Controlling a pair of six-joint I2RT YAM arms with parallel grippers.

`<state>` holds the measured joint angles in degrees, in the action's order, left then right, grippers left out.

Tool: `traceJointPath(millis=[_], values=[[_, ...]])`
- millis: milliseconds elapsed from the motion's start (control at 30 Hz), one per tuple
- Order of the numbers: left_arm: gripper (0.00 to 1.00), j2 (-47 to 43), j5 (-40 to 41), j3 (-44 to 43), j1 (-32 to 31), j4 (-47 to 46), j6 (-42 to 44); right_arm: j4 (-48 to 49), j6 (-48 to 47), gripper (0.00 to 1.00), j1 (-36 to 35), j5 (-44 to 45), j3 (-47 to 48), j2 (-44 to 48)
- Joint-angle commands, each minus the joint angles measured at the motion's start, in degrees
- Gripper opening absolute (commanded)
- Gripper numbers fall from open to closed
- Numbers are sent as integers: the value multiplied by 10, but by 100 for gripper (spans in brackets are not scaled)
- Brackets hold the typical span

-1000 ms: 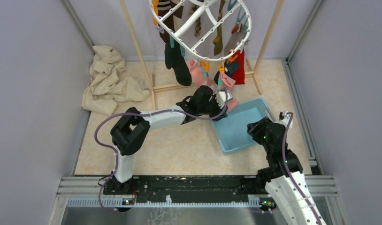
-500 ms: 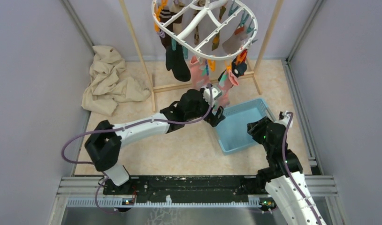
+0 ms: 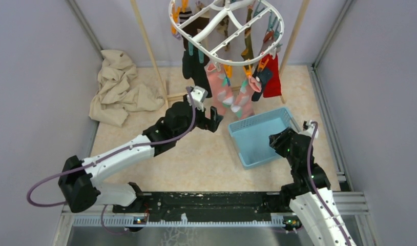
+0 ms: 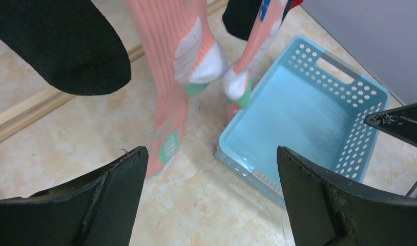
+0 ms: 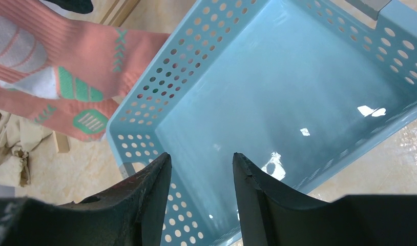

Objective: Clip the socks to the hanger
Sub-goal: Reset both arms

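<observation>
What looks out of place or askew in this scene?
A crumpled beige cloth lies in a heap on the floor by the left wall, away from the hanger. The blue basket sits askew to the walls. Nothing looks spilled or damaged.
</observation>
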<state>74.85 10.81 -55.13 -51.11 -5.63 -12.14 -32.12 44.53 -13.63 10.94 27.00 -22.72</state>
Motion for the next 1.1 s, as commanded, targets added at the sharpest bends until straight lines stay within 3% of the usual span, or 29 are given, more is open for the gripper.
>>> traceJointPath(millis=[0,133,267,500,800,1067], values=[[99,-52,65,11,0,47,-27,29,-39,49,4,-1,20,4],[99,-86,126,16,0,113,-52,21,-56,50,4,4,31,-14],[98,-105,242,-15,1,216,-83,35,-65,51,3,-14,39,-37],[98,-118,319,-49,6,286,-85,63,-97,52,4,-17,36,-69],[98,-117,278,-51,19,249,-95,90,-121,52,4,-12,20,-114],[99,-94,249,-64,28,234,-86,84,-134,52,3,4,18,-102]])
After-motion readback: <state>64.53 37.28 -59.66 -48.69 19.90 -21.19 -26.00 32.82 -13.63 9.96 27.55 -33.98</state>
